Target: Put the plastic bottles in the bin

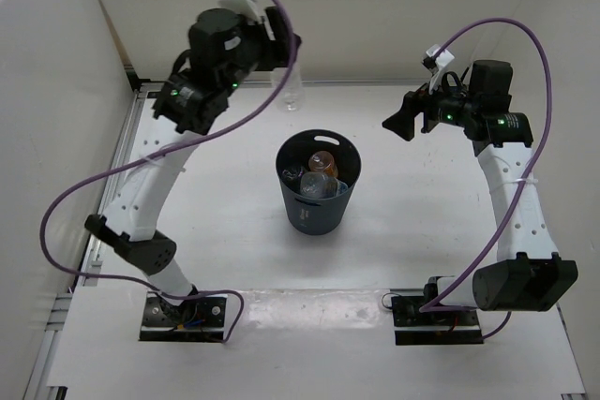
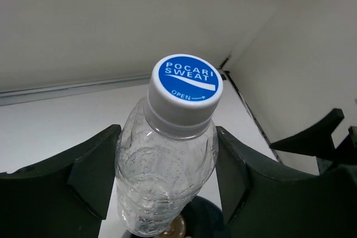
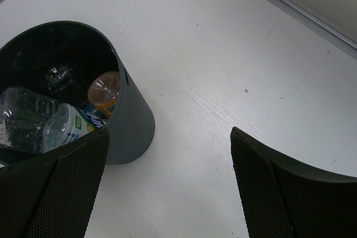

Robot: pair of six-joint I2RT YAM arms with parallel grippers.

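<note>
My left gripper [image 1: 289, 61] is shut on the long plain clear bottle [image 1: 293, 93] and holds it in the air behind the bin [image 1: 317, 215]. In the left wrist view the bottle [image 2: 162, 165] sits between both fingers [image 2: 92, 174], its blue and white cap toward the camera, with the bin's rim [image 2: 215, 222] below it. The round dark grey-blue bin holds the stubby orange bottle [image 1: 324, 160] and clear bottles [image 1: 315, 186]. My right gripper [image 1: 401, 117] is open and empty, to the right of the bin. In its view [image 3: 167, 182] the bin [image 3: 131, 124] shows the orange bottle [image 3: 105, 87] and a green-white labelled one [image 3: 39, 124].
White walls enclose the table at the back and left, with a metal rail [image 1: 117, 152] along the left edge. The two arm bases [image 1: 185, 314] are bolted at the near edge. Bare white tabletop [image 3: 234, 65] lies to the right of the bin.
</note>
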